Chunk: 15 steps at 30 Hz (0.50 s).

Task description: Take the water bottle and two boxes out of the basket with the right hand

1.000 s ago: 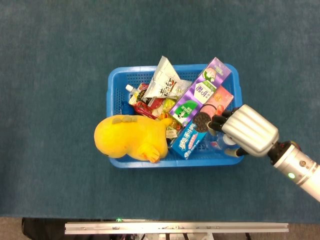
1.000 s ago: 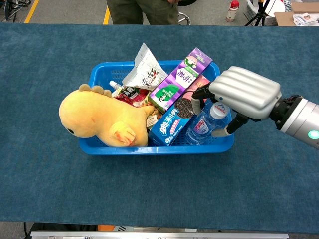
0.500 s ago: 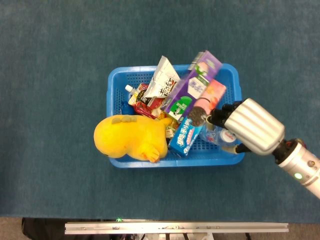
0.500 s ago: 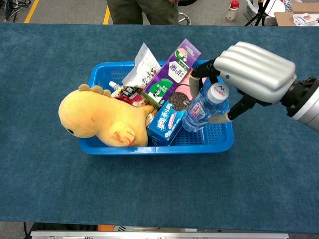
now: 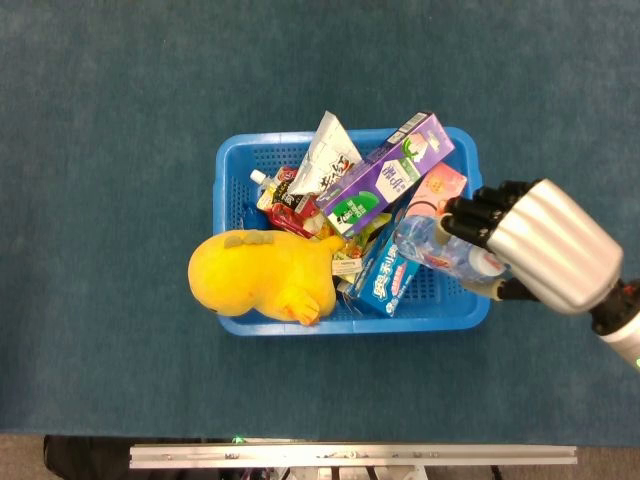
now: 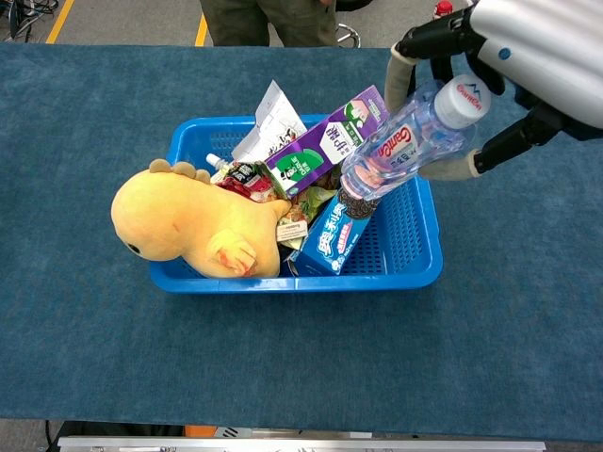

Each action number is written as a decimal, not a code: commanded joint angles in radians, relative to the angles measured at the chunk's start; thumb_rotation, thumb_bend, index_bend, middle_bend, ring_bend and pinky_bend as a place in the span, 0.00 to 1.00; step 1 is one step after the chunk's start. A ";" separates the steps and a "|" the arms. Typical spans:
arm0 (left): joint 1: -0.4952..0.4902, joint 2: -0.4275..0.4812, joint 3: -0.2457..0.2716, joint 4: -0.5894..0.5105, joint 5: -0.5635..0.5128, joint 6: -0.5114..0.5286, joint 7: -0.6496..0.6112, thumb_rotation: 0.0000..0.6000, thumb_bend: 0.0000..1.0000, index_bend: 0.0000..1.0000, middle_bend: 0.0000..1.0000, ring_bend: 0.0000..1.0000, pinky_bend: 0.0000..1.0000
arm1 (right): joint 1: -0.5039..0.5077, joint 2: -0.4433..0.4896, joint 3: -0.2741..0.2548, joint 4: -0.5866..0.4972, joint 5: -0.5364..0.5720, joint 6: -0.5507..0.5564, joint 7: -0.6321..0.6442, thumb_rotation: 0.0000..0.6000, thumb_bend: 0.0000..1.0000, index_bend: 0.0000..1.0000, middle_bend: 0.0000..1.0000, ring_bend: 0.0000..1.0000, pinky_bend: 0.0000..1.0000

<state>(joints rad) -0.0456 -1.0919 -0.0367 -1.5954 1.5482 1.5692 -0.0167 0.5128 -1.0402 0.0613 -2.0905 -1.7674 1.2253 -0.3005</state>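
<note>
Right hand (image 6: 513,56) now grips the clear plastic water bottle (image 6: 405,141), lifted above the blue plastic basket (image 6: 283,278); 2 boxes remain.

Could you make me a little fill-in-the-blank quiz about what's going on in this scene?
1. The right hand holds the water ____ by its capped end.
2. The basket is colored ____.
3. The yellow plush toy lies at the basket's ____ end in the chest view.
4. The purple box leans above the ____ box.

Answers: bottle; blue; left; blue
</note>
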 commanded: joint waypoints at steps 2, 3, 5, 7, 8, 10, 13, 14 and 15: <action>0.000 -0.002 -0.001 0.002 -0.002 0.001 0.000 1.00 0.20 0.27 0.10 0.04 0.22 | -0.028 0.056 -0.007 -0.037 -0.034 0.031 -0.013 1.00 0.20 0.63 0.63 0.57 0.74; 0.000 -0.002 -0.001 0.002 -0.003 0.000 0.001 1.00 0.20 0.27 0.10 0.04 0.22 | -0.037 0.075 -0.012 -0.047 -0.044 0.039 -0.015 1.00 0.20 0.63 0.63 0.57 0.74; 0.000 -0.003 -0.002 0.003 -0.003 -0.001 0.003 1.00 0.20 0.27 0.10 0.04 0.22 | -0.053 0.105 -0.022 -0.063 -0.055 0.048 -0.019 1.00 0.20 0.63 0.63 0.57 0.74; -0.001 -0.005 -0.003 0.003 -0.004 0.000 0.006 1.00 0.20 0.27 0.10 0.04 0.22 | -0.072 0.140 -0.036 -0.077 -0.067 0.057 -0.021 1.00 0.20 0.63 0.63 0.57 0.74; -0.001 -0.005 -0.002 0.003 -0.004 -0.001 0.008 1.00 0.20 0.27 0.10 0.04 0.22 | -0.080 0.155 -0.043 -0.083 -0.072 0.060 -0.022 1.00 0.20 0.63 0.63 0.57 0.74; -0.001 -0.006 -0.002 0.002 -0.004 -0.002 0.011 1.00 0.20 0.27 0.10 0.04 0.22 | -0.100 0.186 -0.059 -0.093 -0.078 0.064 -0.021 1.00 0.20 0.63 0.63 0.57 0.74; -0.003 -0.008 -0.002 0.003 -0.006 -0.006 0.015 1.00 0.20 0.27 0.10 0.04 0.22 | -0.124 0.233 -0.084 -0.102 -0.076 0.055 -0.014 1.00 0.20 0.63 0.63 0.57 0.74; -0.003 -0.009 -0.002 0.003 -0.006 -0.008 0.016 1.00 0.20 0.27 0.10 0.04 0.22 | -0.130 0.245 -0.090 -0.103 -0.073 0.051 -0.013 1.00 0.20 0.63 0.63 0.57 0.74; -0.003 -0.009 -0.001 0.004 -0.006 -0.009 0.017 1.00 0.20 0.27 0.10 0.04 0.22 | -0.137 0.258 -0.097 -0.102 -0.069 0.046 -0.015 1.00 0.20 0.63 0.63 0.57 0.74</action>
<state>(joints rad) -0.0490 -1.1010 -0.0378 -1.5918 1.5421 1.5597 0.0006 0.3899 -0.8016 -0.0214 -2.1880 -1.8399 1.2785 -0.3163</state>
